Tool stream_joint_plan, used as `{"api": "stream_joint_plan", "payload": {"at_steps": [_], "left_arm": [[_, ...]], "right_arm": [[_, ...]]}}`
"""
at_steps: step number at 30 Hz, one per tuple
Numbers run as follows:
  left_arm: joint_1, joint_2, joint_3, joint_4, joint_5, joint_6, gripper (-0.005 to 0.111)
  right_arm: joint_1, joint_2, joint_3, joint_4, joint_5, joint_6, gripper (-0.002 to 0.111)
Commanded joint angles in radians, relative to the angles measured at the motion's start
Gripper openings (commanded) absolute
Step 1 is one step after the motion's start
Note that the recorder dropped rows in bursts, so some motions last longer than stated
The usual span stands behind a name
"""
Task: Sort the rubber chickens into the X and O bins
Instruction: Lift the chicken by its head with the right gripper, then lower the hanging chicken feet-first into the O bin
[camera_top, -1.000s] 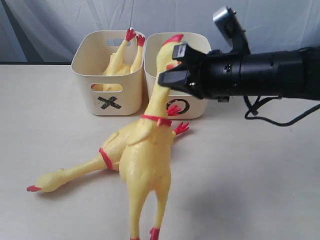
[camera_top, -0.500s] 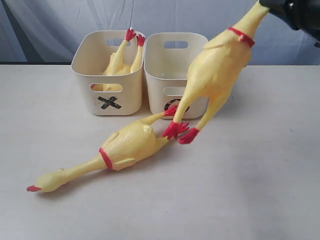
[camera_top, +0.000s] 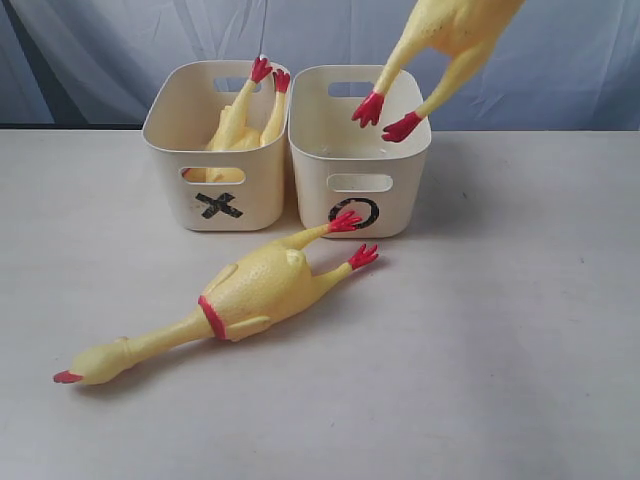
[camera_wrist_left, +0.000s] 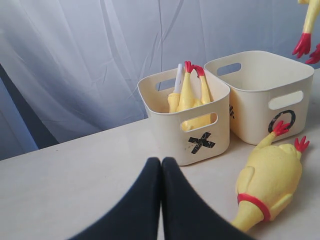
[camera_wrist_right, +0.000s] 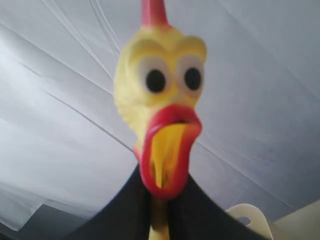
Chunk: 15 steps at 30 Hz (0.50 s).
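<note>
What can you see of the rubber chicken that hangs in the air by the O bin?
The hanging chicken looks like soft yellow rubber. The right end effector is closed on its neck, just below the head, which has a red comb, white eyes with black pupils and an open red beak. The exterior view shows only its lower body and two legs, tilted, with the red feet dangling by the rim of the O bin and touching nothing.
</note>
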Motion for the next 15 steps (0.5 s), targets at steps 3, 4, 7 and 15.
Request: {"api": "stream_joint_plan", "payload": {"at_steps": [3, 4, 7, 15], "left_arm": [[0.000, -0.007, 0.003, -0.001, -0.007, -0.005, 0.000], [0.000, -0.007, 0.003, -0.001, -0.007, -0.005, 0.000], [0.000, -0.007, 0.003, -0.001, -0.007, -0.005, 0.000], [0.000, -0.007, 0.003, -0.001, -0.007, -0.005, 0.000]], "right_arm": [[-0.006, 0.083, -0.084, 0.011, -0.006, 0.002, -0.001], [-0.006, 0.095, -0.093, 0.011, -0.002, 0.002, -0.001], [-0.006, 0.131, -0.123, 0.011, 0.005, 0.002, -0.001], [0.009, 0.215, -0.202, 0.011, 0.042, -0.046, -0.001]]}}
